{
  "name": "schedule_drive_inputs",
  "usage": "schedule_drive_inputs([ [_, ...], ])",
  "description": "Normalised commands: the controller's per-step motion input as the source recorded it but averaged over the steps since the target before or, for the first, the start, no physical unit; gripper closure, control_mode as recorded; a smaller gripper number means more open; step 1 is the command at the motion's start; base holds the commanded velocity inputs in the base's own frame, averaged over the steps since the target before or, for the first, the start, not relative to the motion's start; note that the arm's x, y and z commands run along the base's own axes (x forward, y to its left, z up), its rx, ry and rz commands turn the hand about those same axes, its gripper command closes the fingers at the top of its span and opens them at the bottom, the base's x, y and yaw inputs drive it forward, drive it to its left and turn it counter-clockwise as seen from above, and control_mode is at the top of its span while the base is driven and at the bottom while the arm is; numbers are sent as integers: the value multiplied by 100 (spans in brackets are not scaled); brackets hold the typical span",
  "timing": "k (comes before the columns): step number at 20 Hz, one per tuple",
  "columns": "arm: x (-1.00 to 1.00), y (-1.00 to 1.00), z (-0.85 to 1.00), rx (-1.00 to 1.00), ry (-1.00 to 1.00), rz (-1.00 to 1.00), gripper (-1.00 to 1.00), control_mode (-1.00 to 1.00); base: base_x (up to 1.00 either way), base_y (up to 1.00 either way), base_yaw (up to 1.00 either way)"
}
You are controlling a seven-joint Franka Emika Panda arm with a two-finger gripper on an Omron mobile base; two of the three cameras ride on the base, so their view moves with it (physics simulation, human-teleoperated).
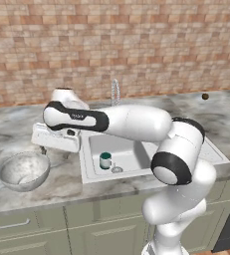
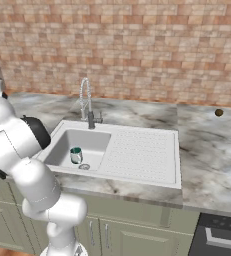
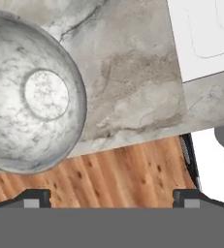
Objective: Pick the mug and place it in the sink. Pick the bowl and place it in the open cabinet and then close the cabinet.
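The marbled grey-white bowl [image 1: 23, 171] stands upright on the counter left of the sink [image 1: 89, 172]; in the hand view the bowl [image 3: 31, 97] lies at the left. The dark green mug [image 1: 105, 160] stands upright in the basin near the drain, and it is also in the right base view as the mug [image 2: 76, 155] inside the sink [image 2: 137, 175]. My gripper [image 1: 44, 148] hovers above the counter between bowl and sink, just right of the bowl. Seen from the hand, the gripper [image 3: 111, 198] is open with nothing between its fingertips [image 3: 36, 198]. The cabinet is below the counter.
A chrome spring faucet [image 2: 86, 100] rises behind the basin. The ridged drainboard [image 2: 142, 150] lies right of it. A small brown object [image 2: 218, 113] sits far right on the counter. Sage-green drawers [image 1: 12, 224] run below the counter edge. A brick wall backs the counter.
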Motion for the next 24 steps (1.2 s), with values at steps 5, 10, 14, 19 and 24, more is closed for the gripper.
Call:
schedule_drive_inputs([
  [5, 0, 1, -15, -11, -17, 15, -100, -100, 0, 0, 0],
  [10, 0, 2, -25, -8, -21, 12, -100, -100, 0, 0, 0],
  [14, 0, 0, -24, 0, -9, 6, -100, -100, 0, 0, 0],
  [19, 0, 0, -31, 0, -7, 2, -100, -100, 0, 0, 0],
  [24, 7, 0, -34, 1, -7, 0, -100, -100, 0, 0, 0],
])
